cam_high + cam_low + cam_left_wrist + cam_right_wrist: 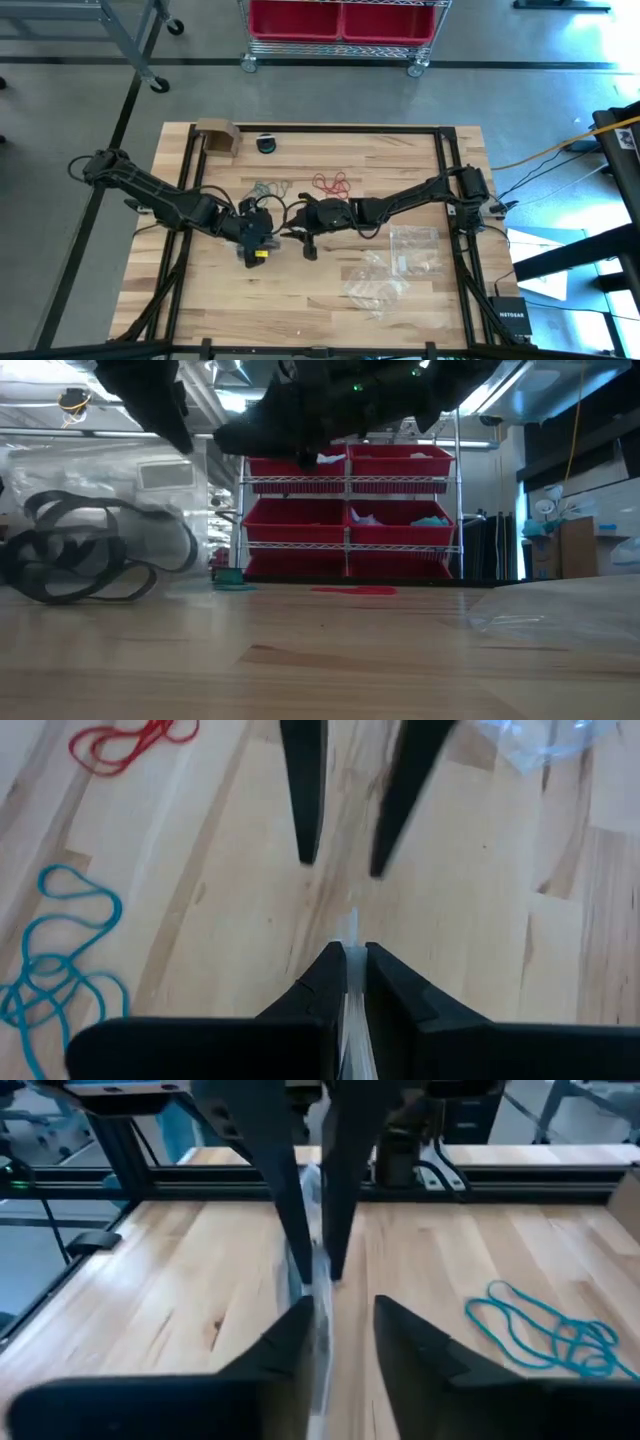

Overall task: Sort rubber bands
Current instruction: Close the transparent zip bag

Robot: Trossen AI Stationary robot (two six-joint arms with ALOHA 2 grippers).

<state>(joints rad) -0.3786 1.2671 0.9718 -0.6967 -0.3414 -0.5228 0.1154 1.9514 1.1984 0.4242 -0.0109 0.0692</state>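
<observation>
Facing tip to tip at mid-table: left gripper (347, 960) clenched on a thin, clear plastic film (352, 1020); right gripper (338, 1315) parted, the film edge between its jaws. To one side of the jaws, limp teal rubber bands (55, 965) and red rubber bands (130, 740) on pale wood table (300, 290). To the other side, crinkled clear zip bags (395, 265).

pale wood-grain table (300, 290) with a black frame. teal bands (55, 970) lie in a loose tangle, red bands (125, 742) in another, and black bands (75, 555) loop in a dark pile. 2 black arms end in black grippers, left gripper (355, 960) and right gripper (340, 1320). clear bags (400, 265) look glassy white. red bins (345, 500) sit on a silver wire rack. a tan box (217, 137) sits at the table's edge.
</observation>
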